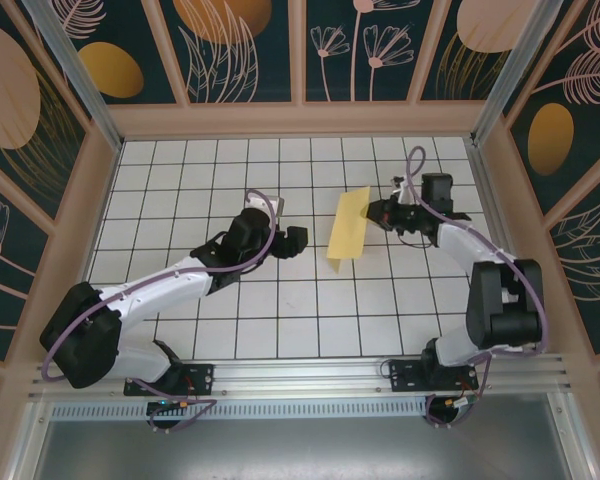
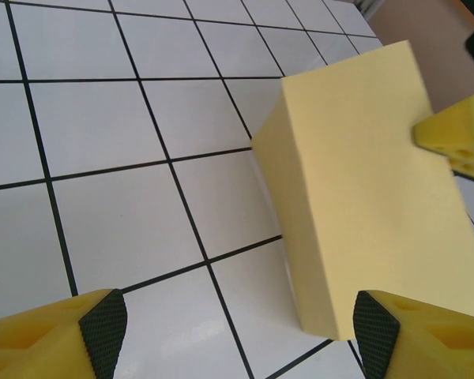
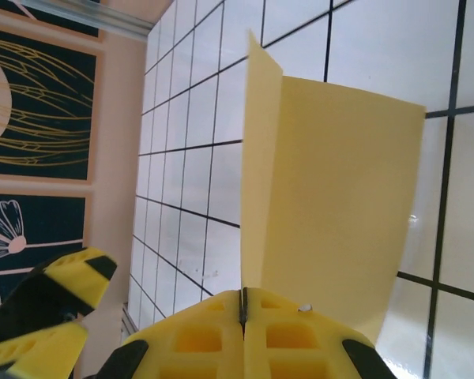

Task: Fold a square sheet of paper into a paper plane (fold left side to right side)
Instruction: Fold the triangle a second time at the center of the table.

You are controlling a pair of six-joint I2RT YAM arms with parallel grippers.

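Surface: I am looking at a white tiled table [image 1: 180, 190] with black grid lines, boxed in by walls [image 1: 235, 45] with dark floral panels.

Paper: the yellow sheet of paper [image 1: 348, 226] [image 2: 363, 197] [image 3: 332, 213] lies right of the table's middle. It is folded over into a narrow strip that runs near to far on a slight slant.

Fold: on the right wrist camera the two layers spread apart from the pinched edge. One flap stands up and the other lies down toward the tiles.

Right claw: the right claw [image 1: 379, 212] [image 3: 242, 304] is clenched on the paper's right edge, with the fingers pressed together on the edge.

Left claw: the left claw [image 1: 298, 240] [image 2: 239, 335] is released, its jaws spread wide. It hangs well above the tiles just left of the paper. From above I see a gap between it and the sheet.

Arms: both reach in from the near edge toward the paper between them.
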